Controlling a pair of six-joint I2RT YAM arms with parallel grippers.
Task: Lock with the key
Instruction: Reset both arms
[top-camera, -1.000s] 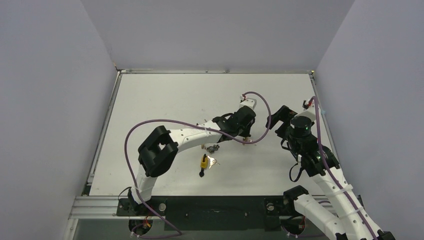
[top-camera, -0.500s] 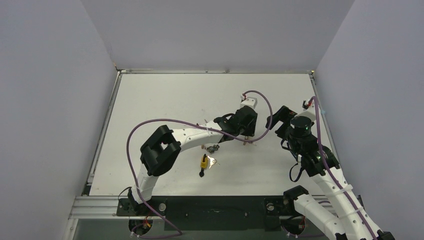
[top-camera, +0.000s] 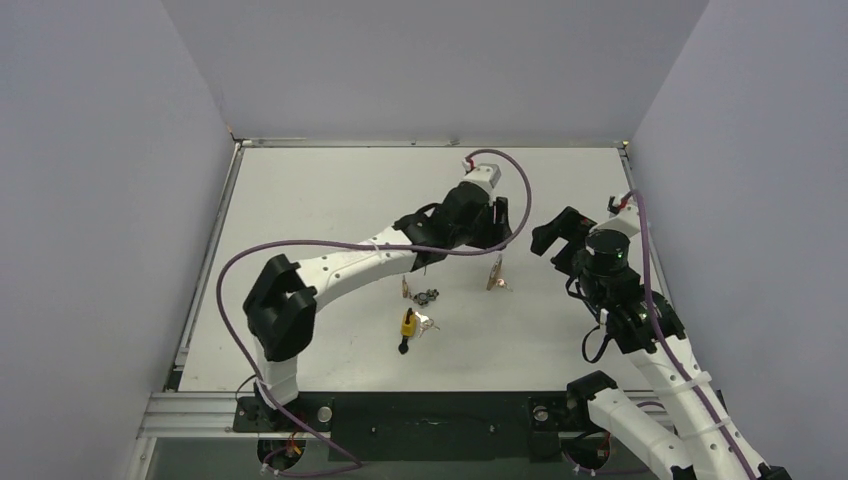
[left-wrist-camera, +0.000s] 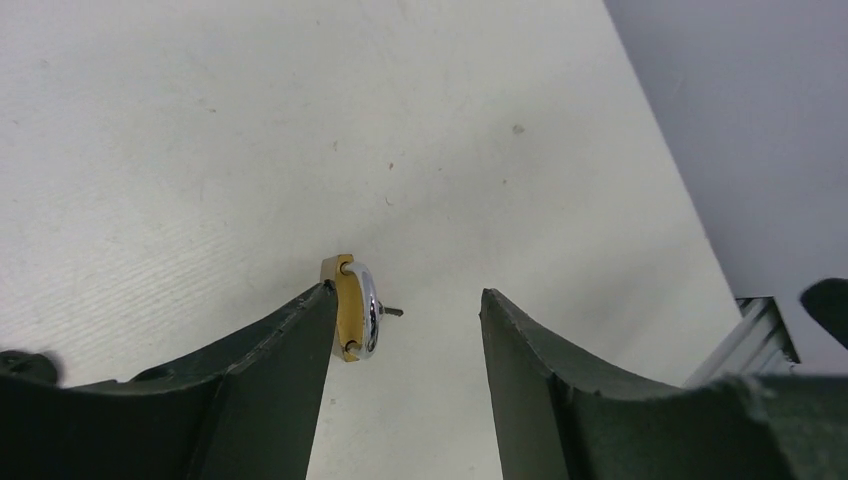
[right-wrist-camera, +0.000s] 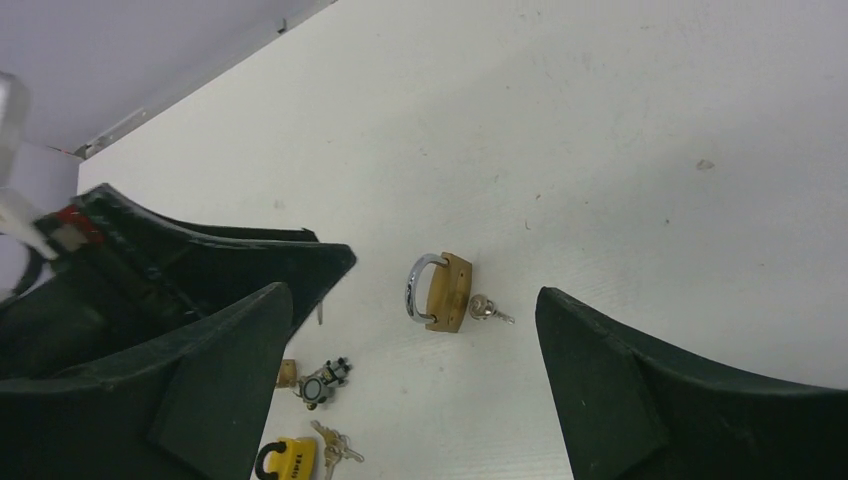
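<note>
A brass padlock (right-wrist-camera: 447, 291) with a chrome shackle (right-wrist-camera: 417, 286) rests on the white table, free of both grippers. A small silver key (right-wrist-camera: 484, 308) sits against the base of its body; I cannot tell whether it is inserted. In the left wrist view the padlock (left-wrist-camera: 347, 311) shows just past my left finger (left-wrist-camera: 285, 375), not touching the other. My left gripper (left-wrist-camera: 405, 295) is open and holds nothing. It hovers just beyond the padlock (top-camera: 496, 272) in the top view. My right gripper (right-wrist-camera: 410, 293) is open, above and to the right of the lock.
A yellow padlock (right-wrist-camera: 285, 461) with a bunch of keys (right-wrist-camera: 335, 447) lies nearer the arm bases. A small grey combination lock (right-wrist-camera: 322, 383) and a brass piece (right-wrist-camera: 287, 372) lie beside it. The table's right edge (top-camera: 640, 230) and side wall are close to my right arm.
My left gripper has opened and risen higher above the brass padlock. It has drawn back toward the far side of the table. The right arm has barely moved.
</note>
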